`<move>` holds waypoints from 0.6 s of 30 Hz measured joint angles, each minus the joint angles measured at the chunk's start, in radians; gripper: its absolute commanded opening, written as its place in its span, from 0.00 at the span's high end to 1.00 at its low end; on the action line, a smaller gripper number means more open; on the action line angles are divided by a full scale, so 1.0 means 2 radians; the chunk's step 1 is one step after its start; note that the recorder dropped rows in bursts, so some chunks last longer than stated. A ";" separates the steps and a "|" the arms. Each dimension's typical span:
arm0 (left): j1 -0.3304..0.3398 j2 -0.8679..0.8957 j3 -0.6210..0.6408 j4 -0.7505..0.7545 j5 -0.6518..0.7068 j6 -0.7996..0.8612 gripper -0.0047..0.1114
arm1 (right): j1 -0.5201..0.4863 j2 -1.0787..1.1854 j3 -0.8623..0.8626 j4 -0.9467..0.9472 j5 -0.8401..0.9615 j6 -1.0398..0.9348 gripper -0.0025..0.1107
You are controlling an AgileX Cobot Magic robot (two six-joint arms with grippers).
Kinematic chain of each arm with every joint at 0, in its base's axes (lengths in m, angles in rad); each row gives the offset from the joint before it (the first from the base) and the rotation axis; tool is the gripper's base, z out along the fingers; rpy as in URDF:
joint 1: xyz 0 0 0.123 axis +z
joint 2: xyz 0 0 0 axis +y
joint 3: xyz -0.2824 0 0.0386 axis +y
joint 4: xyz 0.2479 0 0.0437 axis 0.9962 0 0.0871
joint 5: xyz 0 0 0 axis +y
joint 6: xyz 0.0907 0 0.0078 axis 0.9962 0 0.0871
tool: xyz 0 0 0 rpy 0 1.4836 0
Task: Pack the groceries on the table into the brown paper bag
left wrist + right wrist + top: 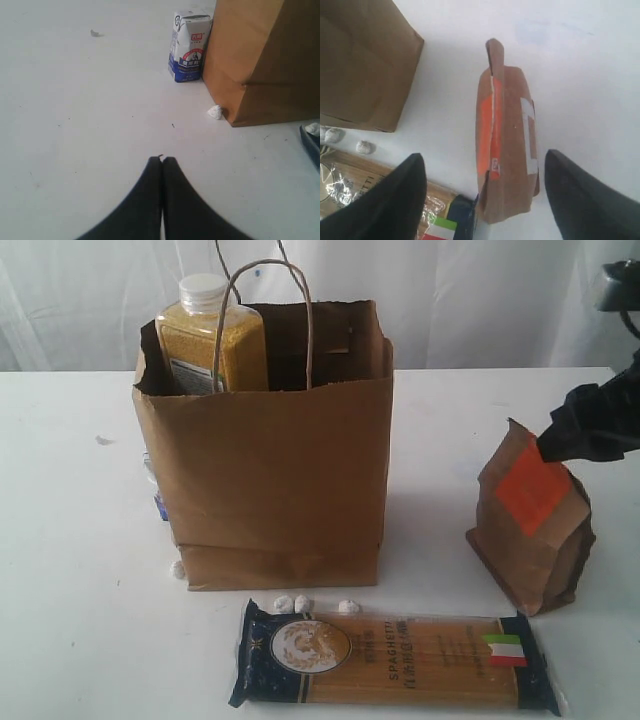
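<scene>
Brown and tall, the bag (280,480) stands in the middle of the bench (70,620) with its mouth open. We see the bottle (212,340) of yellow grains upright inside it, toward the 10 o'clock corner, its white cap above the rim. At 6 o'clock from the bag the spaghetti pack (395,652) lies flat on the bench, near it, with a few white bits (303,602) between them. At 9 o'clock a small carton (189,47) stands just beside the bag's wall. At 3 o'clock the pouch (530,530) stands on the bench, apart from the bag. Our right fingers (395,200) are spread wide, one on either side of the pouch's top, not clamping it. Our left fingers (150,200) are pressed together, holding nothing, above the bench, with the carton and a bag corner ahead of them.
</scene>
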 measured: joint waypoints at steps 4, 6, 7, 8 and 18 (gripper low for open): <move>0.000 0.000 0.000 0.000 0.000 0.000 0.96 | 0.000 -0.033 0.000 0.000 0.000 0.006 0.42; 0.000 0.000 0.000 0.000 0.000 0.000 0.96 | 0.000 -0.048 0.001 0.001 0.000 0.008 0.42; 0.000 0.000 0.000 0.000 0.000 0.000 0.96 | 0.000 -0.055 0.001 0.004 0.000 0.009 0.42; 0.000 0.000 0.000 0.000 0.000 0.000 0.96 | 0.000 -0.063 0.004 0.007 0.001 0.009 0.42; 0.000 0.000 0.000 0.000 0.000 0.000 0.96 | 0.000 -0.115 0.039 0.012 0.004 0.022 0.42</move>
